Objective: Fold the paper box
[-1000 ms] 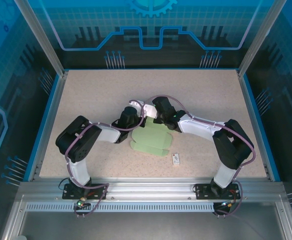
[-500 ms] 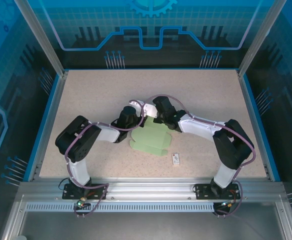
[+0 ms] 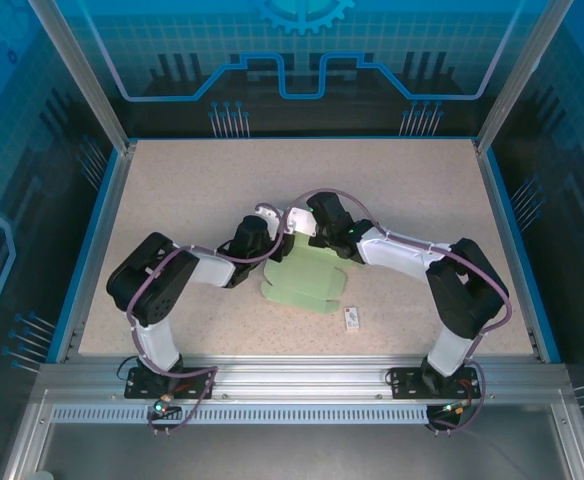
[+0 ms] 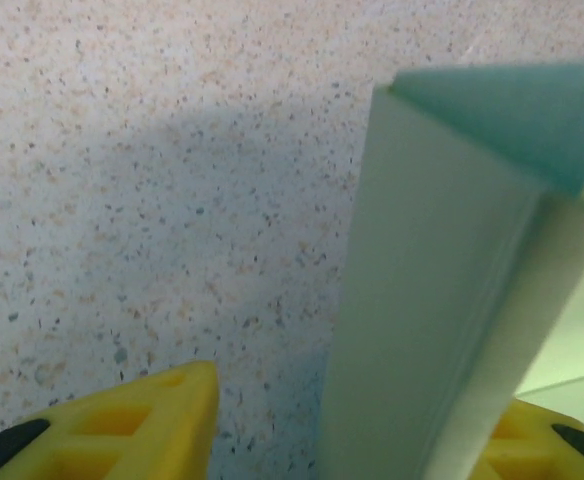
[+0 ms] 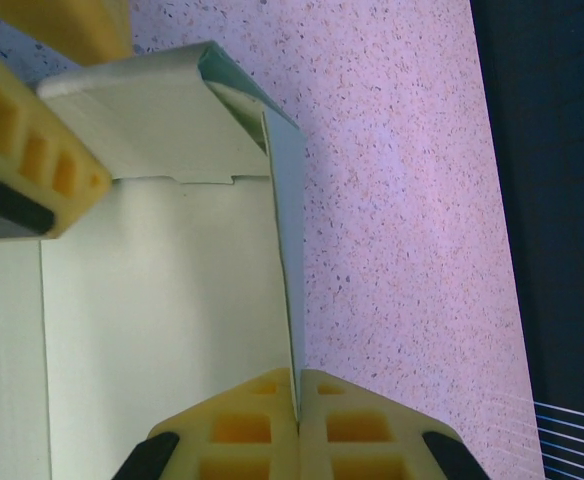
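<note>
Care matters: right tool [image 5: 297, 400] pinches the paper box [image 5: 152, 300] wall; left tool [image 4: 357, 425], spread around the raised flap [image 4: 422, 300], should leave without dragging it.

From above, the two wrists hide the far edge of the paper box [image 3: 307, 282] from us, and the mark on the small white tag [image 3: 351, 317] is too small to read. In the left wrist view we see its upright flap blurred and running off the bottom edge, with the left fingers [image 4: 132, 430] cut to yellow tips there. In the right wrist view the bottom edge cuts the right fingers [image 5: 237, 425], and the card runs off the left side.
</note>
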`<state>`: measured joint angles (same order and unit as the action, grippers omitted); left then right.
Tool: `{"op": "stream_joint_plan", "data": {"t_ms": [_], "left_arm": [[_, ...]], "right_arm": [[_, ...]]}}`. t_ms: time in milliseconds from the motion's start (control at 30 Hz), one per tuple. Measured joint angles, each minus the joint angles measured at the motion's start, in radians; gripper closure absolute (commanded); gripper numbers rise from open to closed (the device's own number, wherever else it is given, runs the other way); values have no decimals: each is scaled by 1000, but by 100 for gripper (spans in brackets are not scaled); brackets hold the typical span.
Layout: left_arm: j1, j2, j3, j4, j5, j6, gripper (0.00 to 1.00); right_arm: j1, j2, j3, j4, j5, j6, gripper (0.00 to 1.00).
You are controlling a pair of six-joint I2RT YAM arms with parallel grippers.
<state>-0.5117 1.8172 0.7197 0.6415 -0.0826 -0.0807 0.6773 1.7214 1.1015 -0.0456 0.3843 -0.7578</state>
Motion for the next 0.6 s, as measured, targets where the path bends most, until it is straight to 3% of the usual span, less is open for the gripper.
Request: {"op": "stream_joint_plan", "data": {"t_ms": [367,600], "left_arm": [[0,0,-2,-10,-3,-18,66],[-6,0,10,-8,-66,-45,77]], "right_arm": [[0,-1,0,1,-1,4,100],[2,-1,0,18,-6,16,100]]}}
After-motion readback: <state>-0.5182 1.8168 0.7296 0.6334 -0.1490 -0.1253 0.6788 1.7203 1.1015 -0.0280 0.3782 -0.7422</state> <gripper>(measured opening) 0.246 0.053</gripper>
